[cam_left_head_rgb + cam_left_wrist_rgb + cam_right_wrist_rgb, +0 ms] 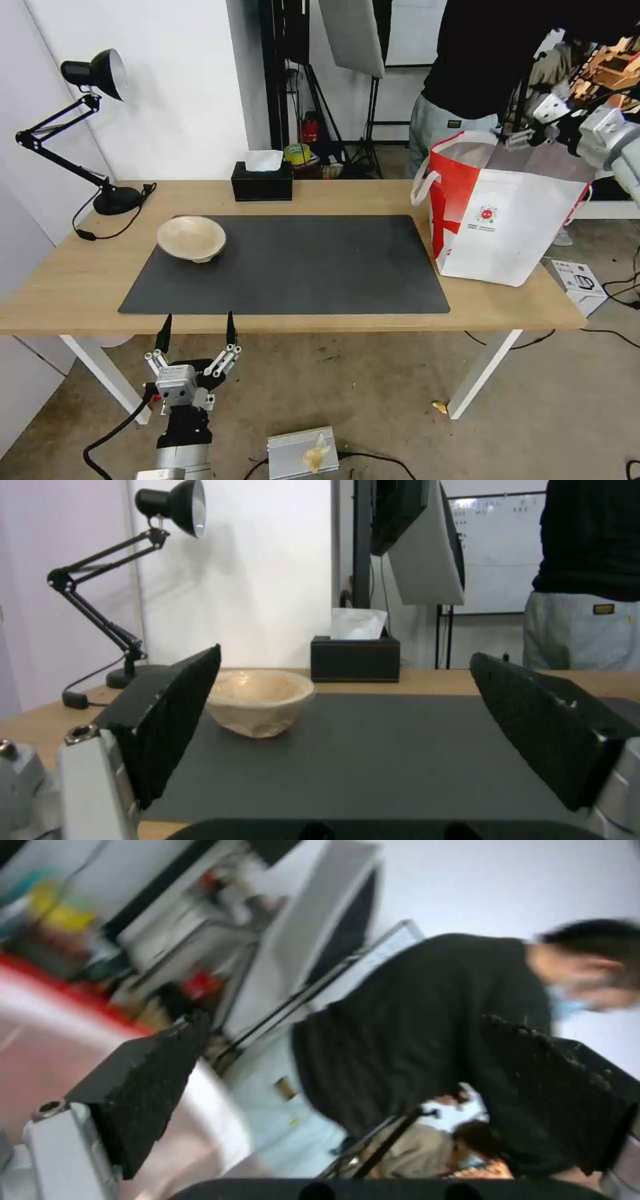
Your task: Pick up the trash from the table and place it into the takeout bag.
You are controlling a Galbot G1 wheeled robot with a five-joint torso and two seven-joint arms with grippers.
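Note:
A shallow beige bowl (191, 238) (259, 707) sits upright at the left end of the dark grey mat (300, 267) on the light-wood table (67, 267). My left gripper (197, 330) (345, 654) hangs open just in front of the table's near edge, pointing at the bowl from a distance with nothing between its fingers (170, 720). The white takeout bag (507, 213) with a red side panel stands open at the table's right end. My right gripper (527, 133) (345, 1017) hovers open and empty above the bag's far rim (53, 985).
A black desk lamp (93, 133) stands at the back left with its cable on the table. A black tissue box (262, 181) sits behind the mat. A person (480, 67) stands right behind the bag. Small boxes (301, 453) lie on the floor.

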